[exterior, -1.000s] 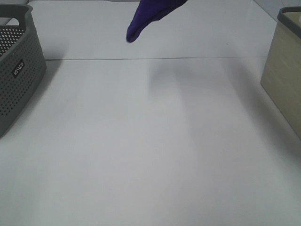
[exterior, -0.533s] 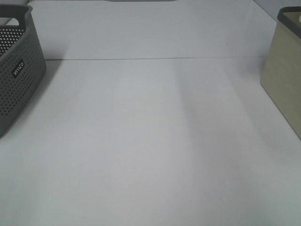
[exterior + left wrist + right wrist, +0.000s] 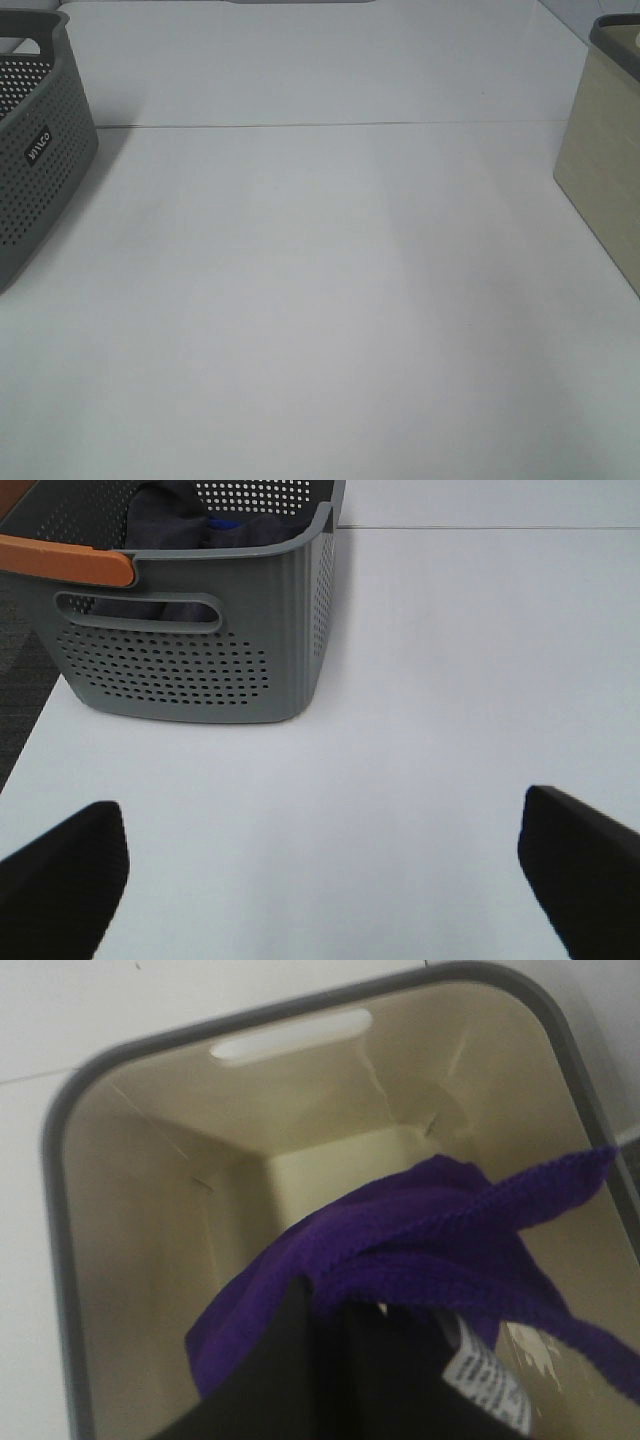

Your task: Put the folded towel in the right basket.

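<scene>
The purple towel hangs from my right gripper, which is shut on it directly above the open beige right basket. The basket's side shows at the right edge of the high view. The towel and both arms are out of the high view. My left gripper is open and empty above the white table, its dark fingertips at the frame's lower corners, near the grey perforated left basket.
The grey basket stands at the table's left edge and holds dark cloth; an orange handle crosses it. A white table spans between the two baskets.
One second ago the purple towel hung at the top of the high view; it has since moved out of that view to the right, and is now above the beige basket.
</scene>
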Controlling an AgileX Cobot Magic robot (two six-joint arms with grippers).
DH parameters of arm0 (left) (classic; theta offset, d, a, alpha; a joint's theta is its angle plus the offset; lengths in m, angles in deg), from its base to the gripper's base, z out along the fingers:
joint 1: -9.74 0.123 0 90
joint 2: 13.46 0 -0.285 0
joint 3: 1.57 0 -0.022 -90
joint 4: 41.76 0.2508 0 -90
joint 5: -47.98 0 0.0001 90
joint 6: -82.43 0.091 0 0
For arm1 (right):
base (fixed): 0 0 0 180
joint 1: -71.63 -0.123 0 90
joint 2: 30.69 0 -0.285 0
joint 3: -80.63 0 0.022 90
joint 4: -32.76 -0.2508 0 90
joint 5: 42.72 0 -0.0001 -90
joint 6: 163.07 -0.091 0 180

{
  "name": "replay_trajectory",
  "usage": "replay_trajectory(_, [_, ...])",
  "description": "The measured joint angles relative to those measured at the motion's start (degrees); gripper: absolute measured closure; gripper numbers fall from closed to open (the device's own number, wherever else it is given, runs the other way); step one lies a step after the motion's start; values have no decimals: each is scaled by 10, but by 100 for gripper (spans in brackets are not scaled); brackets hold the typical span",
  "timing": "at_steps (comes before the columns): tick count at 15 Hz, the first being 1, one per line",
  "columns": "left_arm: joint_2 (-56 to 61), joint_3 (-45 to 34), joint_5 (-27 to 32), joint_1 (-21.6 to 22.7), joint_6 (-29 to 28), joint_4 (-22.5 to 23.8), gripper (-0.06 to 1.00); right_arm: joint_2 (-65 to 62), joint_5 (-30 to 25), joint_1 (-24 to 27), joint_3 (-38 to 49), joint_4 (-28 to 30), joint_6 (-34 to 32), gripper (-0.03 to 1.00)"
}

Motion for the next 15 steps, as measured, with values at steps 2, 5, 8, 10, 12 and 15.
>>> replay_trajectory(2, [0, 0, 0, 0, 0, 0, -5, 0, 1, 10, 49, 5, 3, 94])
replay_trajectory(5, [0, 0, 0, 0, 0, 0, -5, 0, -1, 10, 81, 4, 1, 63])
replay_trajectory(8, [0, 0, 0, 0, 0, 0, -5, 0, -1, 10, 81, 4, -18, 9])
replay_trajectory(10, [0, 0, 0, 0, 0, 0, -5, -1, -1, 10, 81, -14, -16, 2])
replay_trajectory(12, [0, 0, 0, 0, 0, 0, -5, -19, -1, -7, 84, -81, 48, 0])
replay_trajectory(15, [0, 0, 0, 0, 0, 0, -5, -56, -1, -88, 84, -69, 40, 0])
